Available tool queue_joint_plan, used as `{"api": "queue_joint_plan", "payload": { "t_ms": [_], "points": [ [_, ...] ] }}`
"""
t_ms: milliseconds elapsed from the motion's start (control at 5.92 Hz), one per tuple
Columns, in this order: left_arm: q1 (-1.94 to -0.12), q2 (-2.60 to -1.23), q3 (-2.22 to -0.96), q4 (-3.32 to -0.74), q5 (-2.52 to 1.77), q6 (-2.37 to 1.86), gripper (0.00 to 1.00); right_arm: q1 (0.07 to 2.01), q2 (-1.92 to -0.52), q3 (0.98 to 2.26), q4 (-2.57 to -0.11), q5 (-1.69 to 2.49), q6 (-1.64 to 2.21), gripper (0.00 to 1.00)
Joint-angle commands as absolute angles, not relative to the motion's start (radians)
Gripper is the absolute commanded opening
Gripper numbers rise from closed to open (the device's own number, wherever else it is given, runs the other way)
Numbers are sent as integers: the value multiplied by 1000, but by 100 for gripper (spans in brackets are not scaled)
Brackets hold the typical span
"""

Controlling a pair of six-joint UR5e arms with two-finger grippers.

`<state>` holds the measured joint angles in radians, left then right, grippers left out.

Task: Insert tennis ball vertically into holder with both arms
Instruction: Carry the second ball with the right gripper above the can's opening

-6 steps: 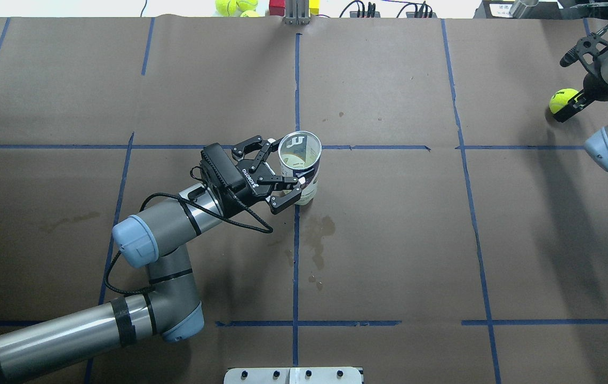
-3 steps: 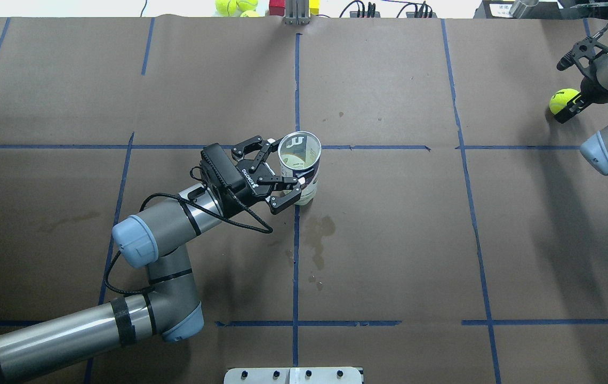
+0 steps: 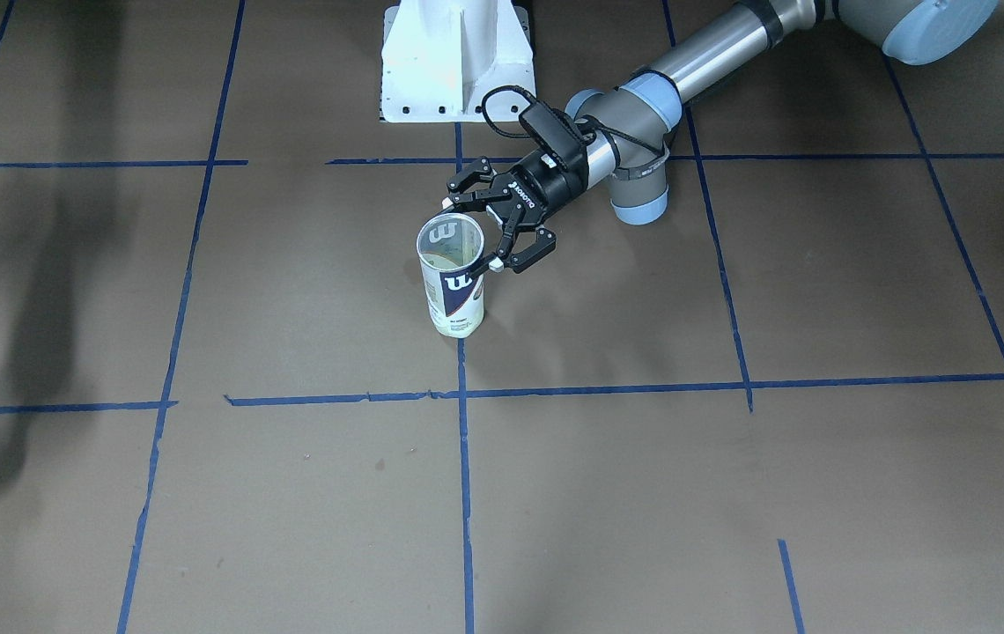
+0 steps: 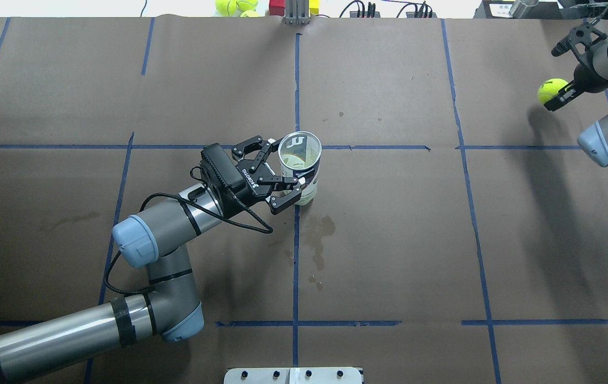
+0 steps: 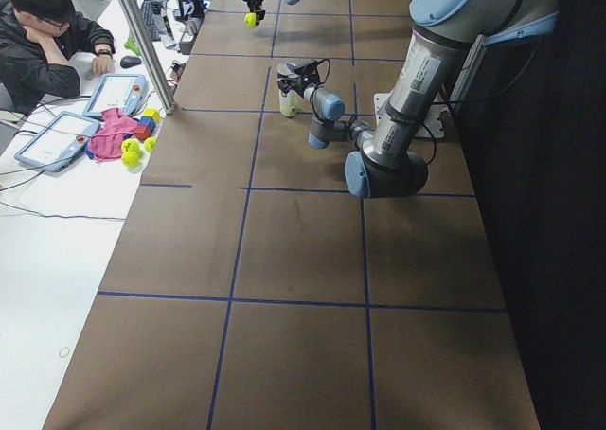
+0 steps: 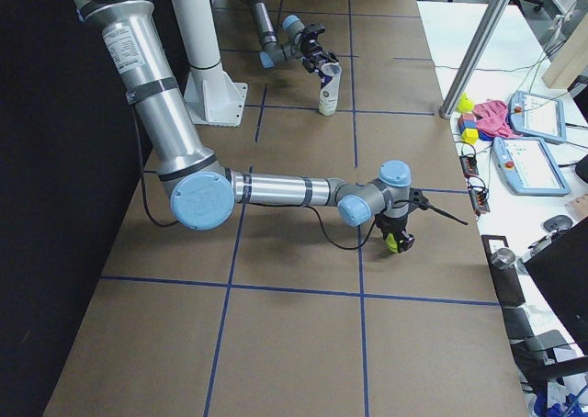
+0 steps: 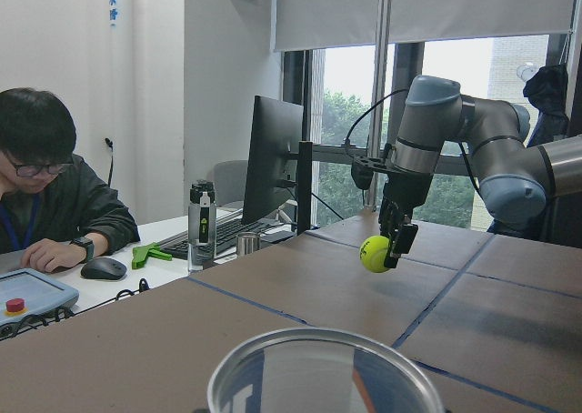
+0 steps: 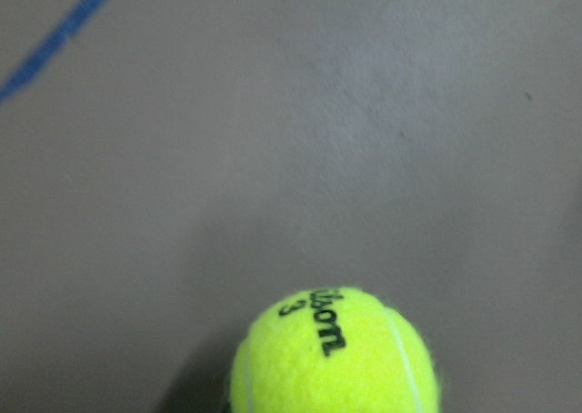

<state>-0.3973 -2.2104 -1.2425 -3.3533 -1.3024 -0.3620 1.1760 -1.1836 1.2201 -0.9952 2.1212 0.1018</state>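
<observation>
Right gripper (image 4: 554, 96): clenched on tennis ball (image 4: 548, 89), apparently just clear of the table (image 4: 389, 240) at its far right. Left gripper (image 4: 282, 173): clamped around holder (image 3: 454, 299), upright at centre, mouth open. Step: ball transport. Next: centre ball over the mouth, lower vertically.

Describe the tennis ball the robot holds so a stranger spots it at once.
On the brown table with blue tape lines, go to the far right corner in the overhead view, to the right gripper. The tennis ball is the one pinched in it; the other balls lie loose beyond the table's far edge.
</observation>
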Motion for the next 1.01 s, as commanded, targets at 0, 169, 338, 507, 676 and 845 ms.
{"api": "queue_joint_plan", "payload": {
  "t_ms": [0, 169, 338, 507, 676, 845],
  "points": [
    [-397, -2210, -1243, -3353, -1302, -362, 81, 1146, -1178, 1407, -1014, 2199, 429, 16],
    [-397, -2210, -1243, -3353, -1302, -362, 81, 1084, -1134, 1518, -1107, 2194, 609, 14],
    [-397, -2210, -1243, -3353, -1301, -362, 81, 1013, -1079, 1649, -1281, 2169, 727, 14],
    [-397, -2212, -1243, -3353, -1301, -362, 81, 930, -1019, 1805, -1487, 2119, 839, 14],
    [-397, -2212, -1243, -3353, -1301, -362, 81, 849, -949, 1933, -1667, 2068, 958, 13],
    [-397, -2212, -1243, -3353, -1301, -362, 81, 759, -854, 1956, -1768, 1990, 1051, 13]
  ]
}}
